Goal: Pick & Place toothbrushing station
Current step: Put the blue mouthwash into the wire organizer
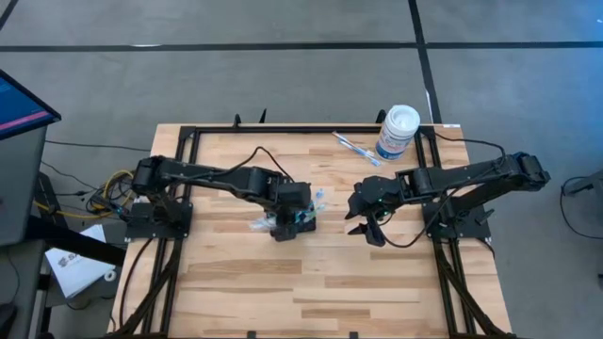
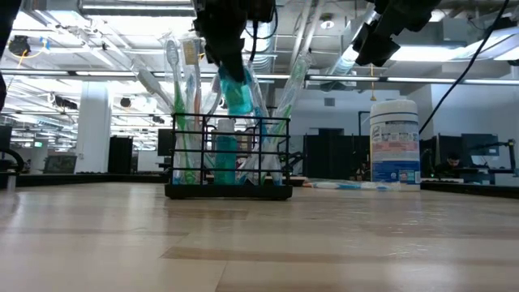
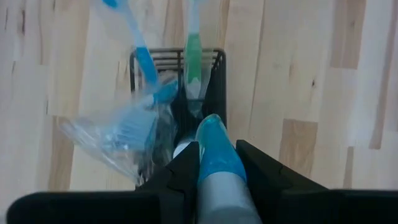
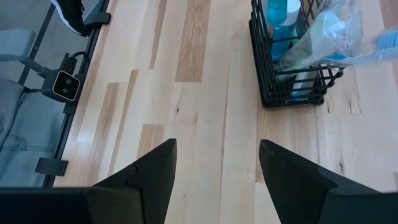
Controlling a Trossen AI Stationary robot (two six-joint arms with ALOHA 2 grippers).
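Note:
The toothbrushing station (image 2: 231, 158) is a small black wire-mesh holder standing on its base on the wooden table, holding several toothbrushes and a clear wrapper. It also shows in the high view (image 1: 290, 218) and right wrist view (image 4: 292, 68). My left gripper (image 3: 214, 168) is above it, shut on a teal tube (image 3: 216, 152) that it holds just over the holder. My right gripper (image 4: 214, 162) is open and empty, raised above the table to the right of the holder. My left gripper pinches the teal tube's upper part (image 3: 217, 163) between its two fingers, coming from above and pointing down. The tube hangs tilted, its lower end near the holder's rim.
A tall white round canister (image 1: 397, 131) with a yellow-blue label stands at the table's far right. A loose toothbrush (image 1: 355, 147) lies beside it. A black frame (image 1: 193, 141) borders the table.

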